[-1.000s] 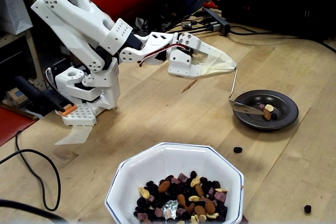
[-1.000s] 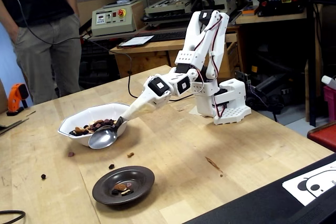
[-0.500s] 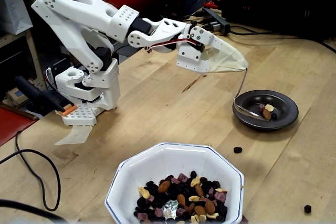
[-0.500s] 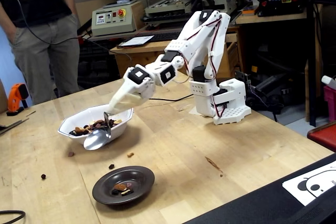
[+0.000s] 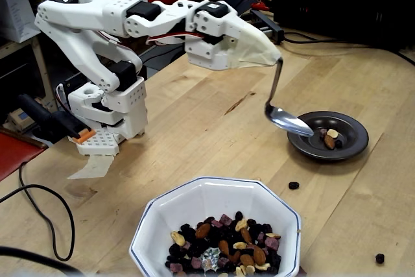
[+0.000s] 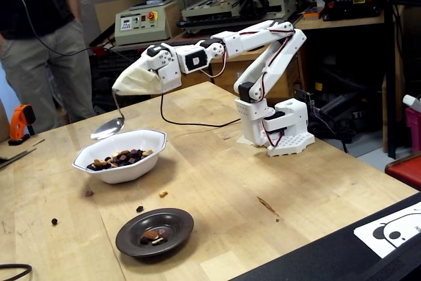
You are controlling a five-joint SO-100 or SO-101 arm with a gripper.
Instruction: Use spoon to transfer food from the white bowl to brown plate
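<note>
Since the frames a second back, my arm has straightened out and lifted, and the spoon (image 5: 280,105) has come up off the table level with it.

On my side-on fixed feed the gripper (image 6: 118,87) sits in the upper left-centre of the picture, wrapped in a pale cloth-like cover, so I cannot see the fingers themselves; they are clamped on the top of the spoon handle, which hangs down from the tip. The spoon's silver bowl (image 6: 107,128) hangs in the air above the far left rim of the white bowl (image 6: 120,156), not touching it. From this angle I cannot tell whether anything lies in the spoon.

On my other fixed feed the gripper (image 5: 275,60) is at upper centre, and the spoon's bowl appears just to the left of the brown plate (image 5: 327,135), overlapping its rim in the picture.

Most of the food (image 5: 224,243) is heaped in the white bowl (image 5: 214,199) at the bottom of that frame. A few pieces (image 5: 331,138) lie in the plate's sunken centre. Loose bits (image 5: 294,185) are scattered on the wooden table (image 5: 194,134) between the two dishes and near the lower right corner.
</note>
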